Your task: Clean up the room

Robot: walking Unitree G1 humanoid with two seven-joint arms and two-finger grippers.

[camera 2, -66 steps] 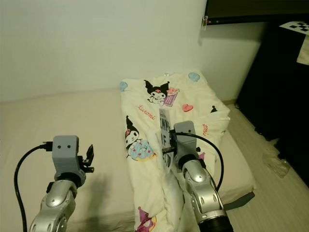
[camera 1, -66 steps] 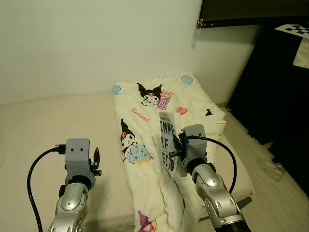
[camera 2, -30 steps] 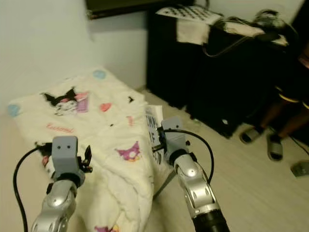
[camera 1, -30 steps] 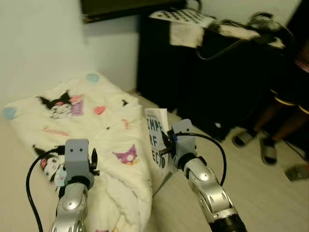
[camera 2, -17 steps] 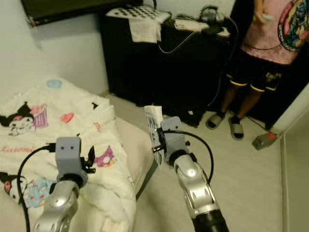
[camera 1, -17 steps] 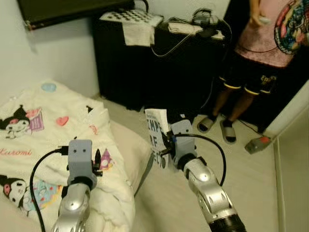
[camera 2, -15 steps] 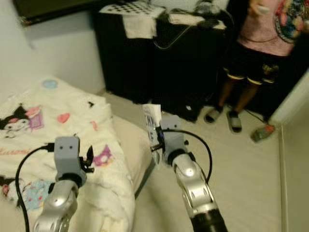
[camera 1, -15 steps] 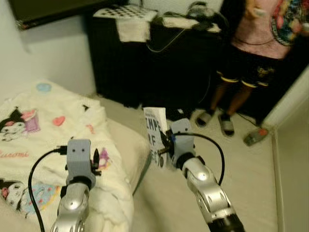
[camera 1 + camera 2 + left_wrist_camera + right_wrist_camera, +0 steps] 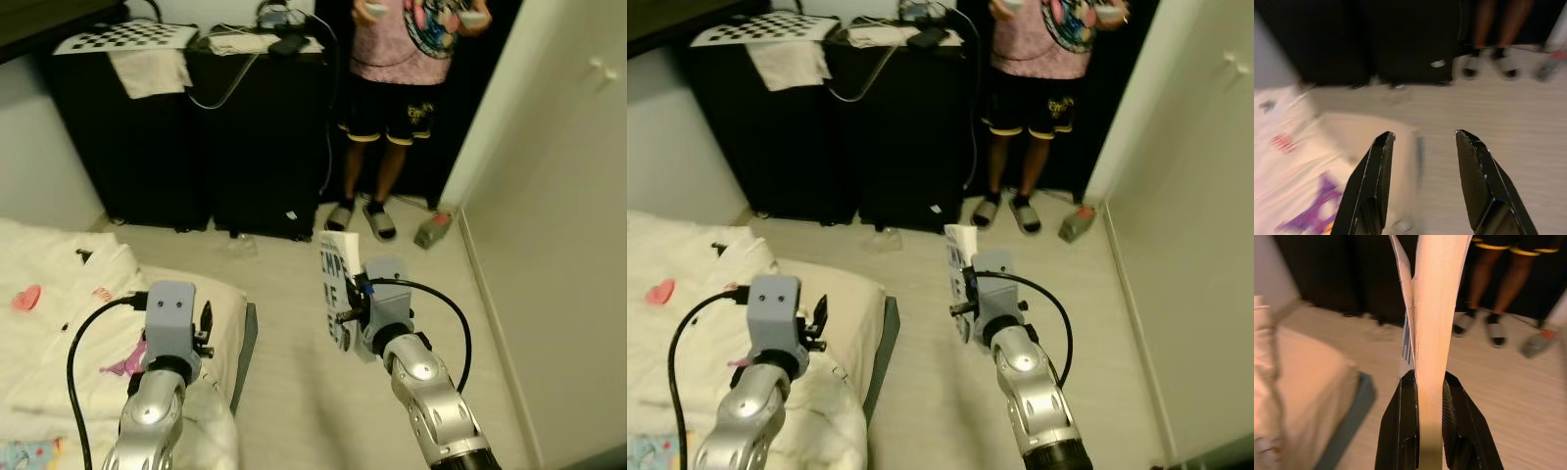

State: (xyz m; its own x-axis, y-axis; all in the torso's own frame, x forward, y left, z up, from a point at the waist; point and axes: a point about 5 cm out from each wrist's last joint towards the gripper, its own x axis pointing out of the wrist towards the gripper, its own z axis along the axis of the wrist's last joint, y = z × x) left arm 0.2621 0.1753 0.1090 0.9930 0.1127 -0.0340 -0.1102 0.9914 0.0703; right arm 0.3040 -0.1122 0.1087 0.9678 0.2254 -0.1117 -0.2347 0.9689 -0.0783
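R gripper clamps the thin white paperback book w/ dark block lettering at its side edge, held upright, 12 o'clock of the wrist. Prob light but floppy, covers splaying; grip nr open edge. L gripper spread, empty, over white quilt at 9 o'clock.

You're holding a white book with bold black lettering; white quilt shows pink and purple prints, and a black-and-white checkerboard sheet tops the black cabinet.
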